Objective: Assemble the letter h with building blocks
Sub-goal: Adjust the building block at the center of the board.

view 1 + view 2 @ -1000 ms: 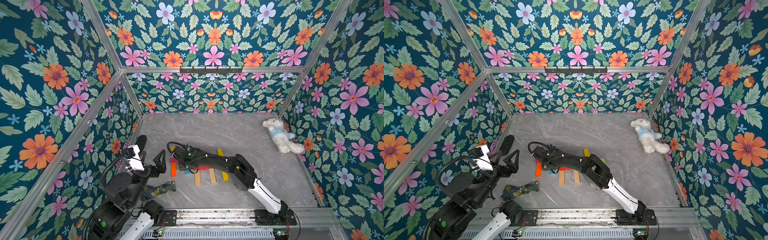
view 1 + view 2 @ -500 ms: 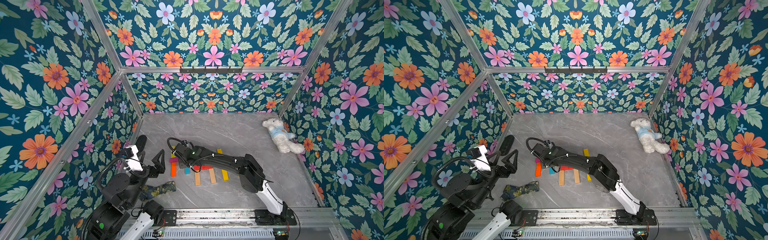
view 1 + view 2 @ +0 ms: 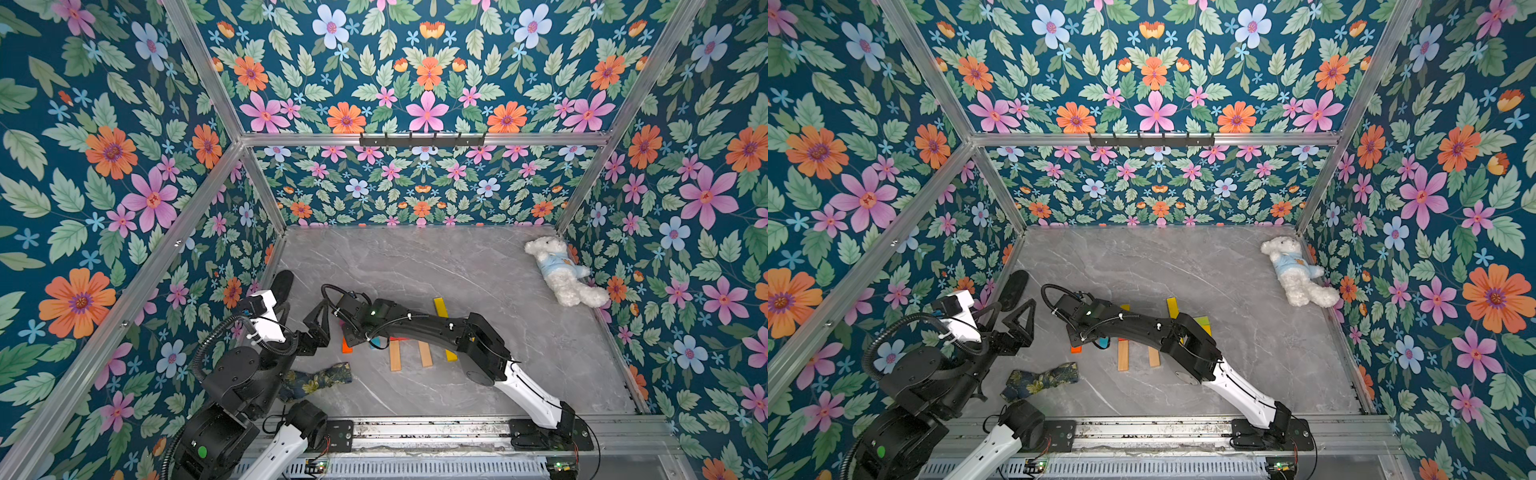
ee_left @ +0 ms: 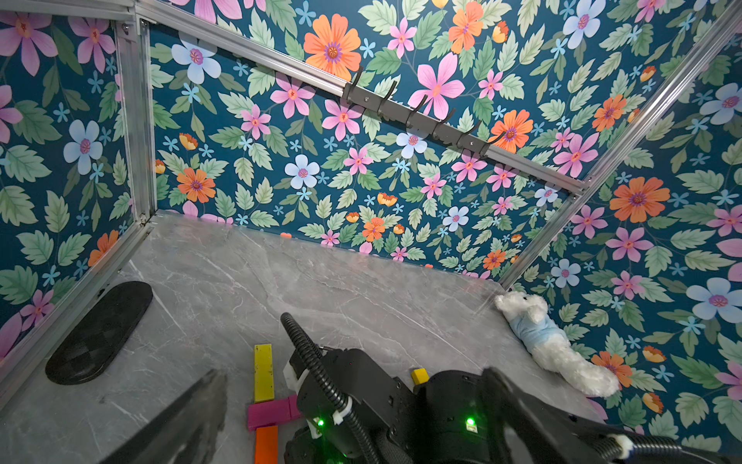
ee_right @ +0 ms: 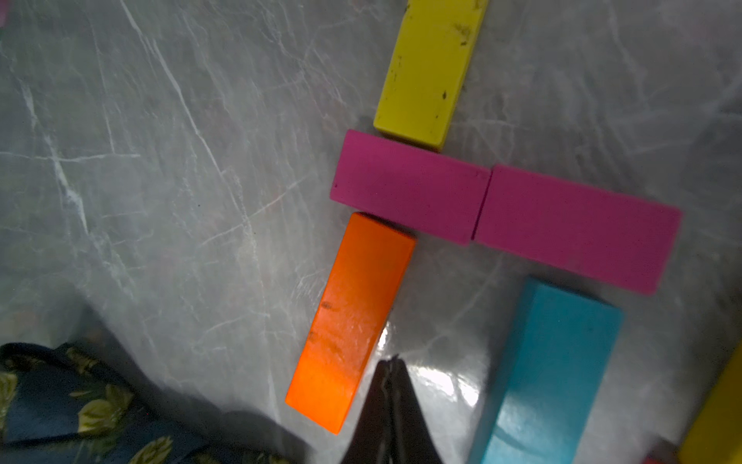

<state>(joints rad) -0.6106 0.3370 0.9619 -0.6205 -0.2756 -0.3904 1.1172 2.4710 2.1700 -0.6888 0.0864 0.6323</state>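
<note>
In a top view the left claw [image 3: 320, 322] hung spread; the building blocks [image 3: 395, 355] lay on the table [image 3: 415, 257]. In the right wrist view the right claw [image 5: 390, 365] was pressed together, empty, beside the orange block [image 5: 353, 317]; straightening the h's stem seemed underway, needing a gentle sideways nudge

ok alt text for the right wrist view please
The right gripper, shut and empty, sits between an orange bar and a blue bar on the marble table. Beyond, two magenta bars lie end to end, a yellow bar butting one; a floral cloth lies nearby.
</note>
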